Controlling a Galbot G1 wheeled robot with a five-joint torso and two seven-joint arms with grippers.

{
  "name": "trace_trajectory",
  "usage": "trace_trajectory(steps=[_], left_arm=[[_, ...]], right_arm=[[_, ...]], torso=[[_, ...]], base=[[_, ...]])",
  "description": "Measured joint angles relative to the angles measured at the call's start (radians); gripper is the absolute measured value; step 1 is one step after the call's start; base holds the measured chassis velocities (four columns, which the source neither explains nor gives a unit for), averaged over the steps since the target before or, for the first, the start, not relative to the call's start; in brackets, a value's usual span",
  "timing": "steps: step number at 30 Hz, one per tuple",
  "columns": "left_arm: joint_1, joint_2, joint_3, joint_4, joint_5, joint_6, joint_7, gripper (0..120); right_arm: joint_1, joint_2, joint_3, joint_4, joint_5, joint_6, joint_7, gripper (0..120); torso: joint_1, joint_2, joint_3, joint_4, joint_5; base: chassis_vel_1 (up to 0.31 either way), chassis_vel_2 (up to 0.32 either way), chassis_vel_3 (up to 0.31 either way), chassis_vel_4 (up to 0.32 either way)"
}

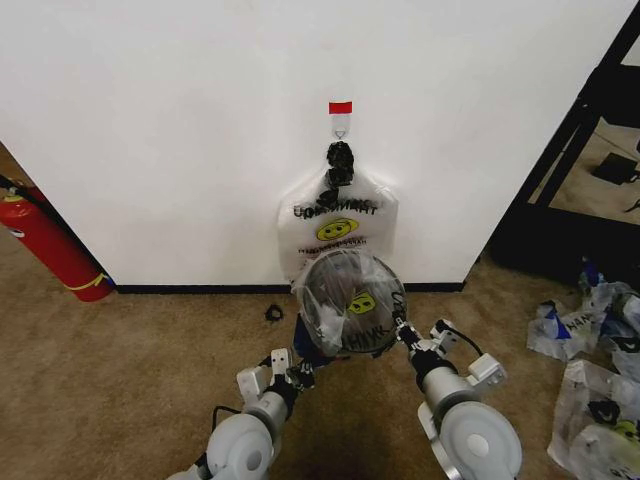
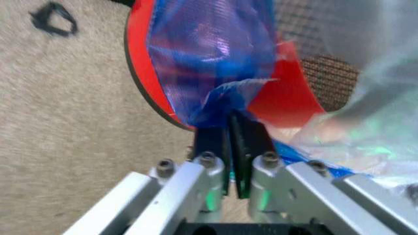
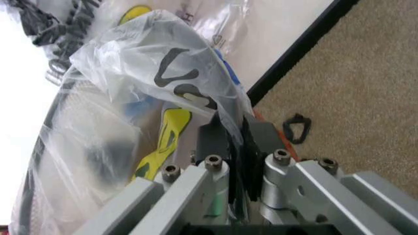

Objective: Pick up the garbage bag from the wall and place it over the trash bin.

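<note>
At the lower centre of the head view, the garbage bag [image 1: 349,300] is draped over the trash bin [image 1: 312,342]. The left gripper [image 1: 298,375] and right gripper [image 1: 404,333] pinch its edges shut. It seems the rim needs seating, then release.

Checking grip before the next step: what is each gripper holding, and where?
Both hold the garbage bag: left gripper pinches its blue edge, right gripper its clear edge.
</note>
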Motion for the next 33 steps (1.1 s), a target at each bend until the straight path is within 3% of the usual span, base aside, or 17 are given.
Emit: trace_trajectory(steps=[6, 10, 12, 18, 20, 22, 26, 28, 33], left_arm=[[0.043, 0.074, -0.02, -0.056, 0.092, 0.026, -0.003, 23], [0.109, 0.139, -0.075, -0.126, 0.145, 0.035, -0.008, 41], [0.116, 0.148, -0.084, -0.143, 0.145, 0.038, -0.01, 45], [0.15, 0.209, -0.174, -0.263, 0.104, 0.059, -0.068, 71], [0.154, 0.218, -0.187, -0.278, 0.095, 0.06, -0.078, 73], [0.161, 0.24, -0.212, -0.313, 0.075, 0.068, -0.113, 86], [0.115, 0.253, -0.205, -0.35, 0.061, 0.071, -0.126, 98], [0.105, 0.254, -0.199, -0.354, 0.061, 0.076, -0.126, 97], [-0.081, 0.31, -0.057, -0.341, 0.087, 0.104, -0.101, 77]], right_arm=[[0.014, 0.005, -0.003, -0.02, -0.007, 0.005, -0.001, 1], [0.034, 0.004, 0.003, -0.044, -0.01, 0.012, -0.003, 1], [0.036, 0.002, 0.005, -0.048, -0.01, 0.013, -0.003, 1], [0.048, -0.014, 0.021, -0.066, -0.01, 0.017, -0.005, 1], [0.05, -0.016, 0.024, -0.066, -0.009, 0.017, -0.006, 1], [0.053, -0.023, 0.031, -0.066, -0.006, 0.018, -0.006, 1], [0.051, -0.026, 0.026, -0.062, -0.018, 0.018, -0.006, 1], [0.05, -0.026, 0.024, -0.061, -0.022, 0.018, -0.007, 1], [0.045, -0.024, -0.008, -0.067, -0.096, 0.028, -0.031, 1]], torso=[[0.0, 0.0, 0.0, 0.0002, 0.0002], [0.0, 0.0, 0.0, 0.0003, 0.0], [0.0, 0.0, 0.0, 0.0003, -0.0001], [0.0, 0.0, 0.0, 0.0001, 0.0001], [0.0, 0.0, 0.0, 0.0001, 0.0001], [0.0, 0.0, 0.0, 0.0001, 0.0001], [0.0, 0.0, 0.0, 0.0003, 0.0], [0.0, 0.0, 0.0, 0.0002, 0.0], [0.0, 0.0, 0.0, -0.0004, -0.0002]], base=[[0.0, 0.0, 0.0, 0.0], [0.0, 0.0, 0.0, 0.0], [0.0, 0.0, 0.0, 0.0], [0.0, 0.0, 0.0, 0.0], [0.0, 0.0, 0.0, 0.0], [0.0, 0.0, 0.0, 0.0], [0.0, 0.0, 0.0, 0.0], [0.0, 0.0, 0.0, 0.0], [0.0, 0.0, 0.0, 0.0]])
